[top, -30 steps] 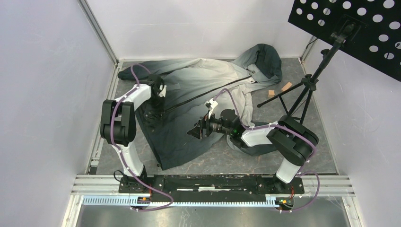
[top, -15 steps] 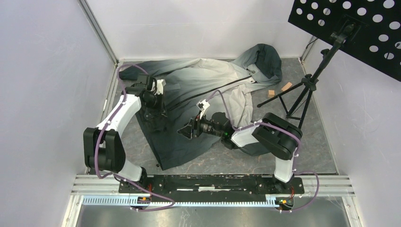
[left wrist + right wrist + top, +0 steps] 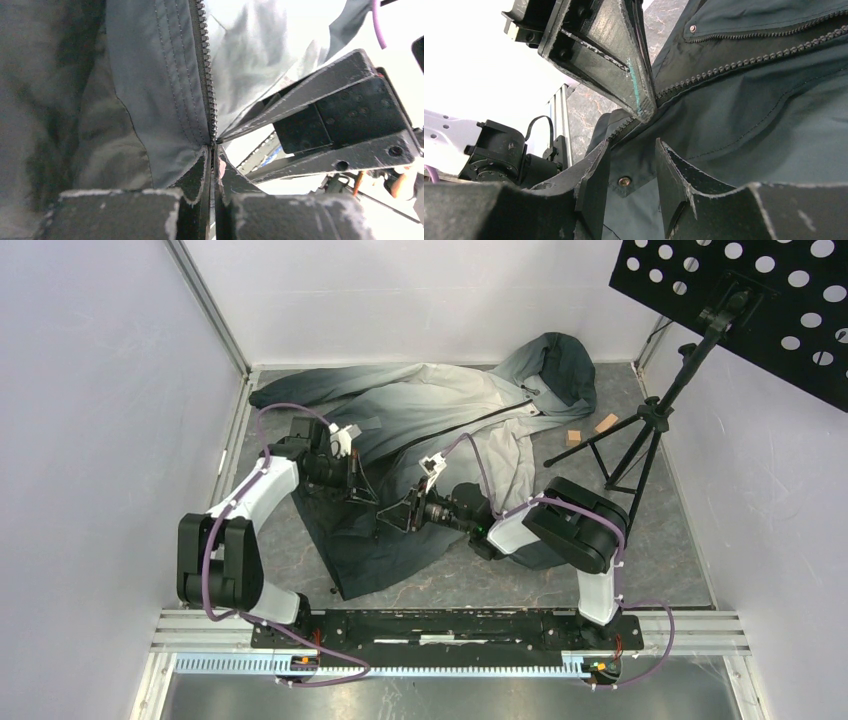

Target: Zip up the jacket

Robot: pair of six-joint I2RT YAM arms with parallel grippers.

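Jacket (image 3: 430, 410) lies spread open on tabletop (image 3: 480, 585). Left fingers (image 3: 196, 182) together, clamped on jacket's zipper (image 3: 202, 60) edge at its lower end. Right fingers (image 3: 591, 192) apart, jacket hem corner with snap stud (image 3: 624, 181) between them, just beside left fingers.

Jacket (image 3: 430, 405) partly hidden under right arm (image 3: 570, 525); perforated panel (image 3: 770, 315) cropped at edge.
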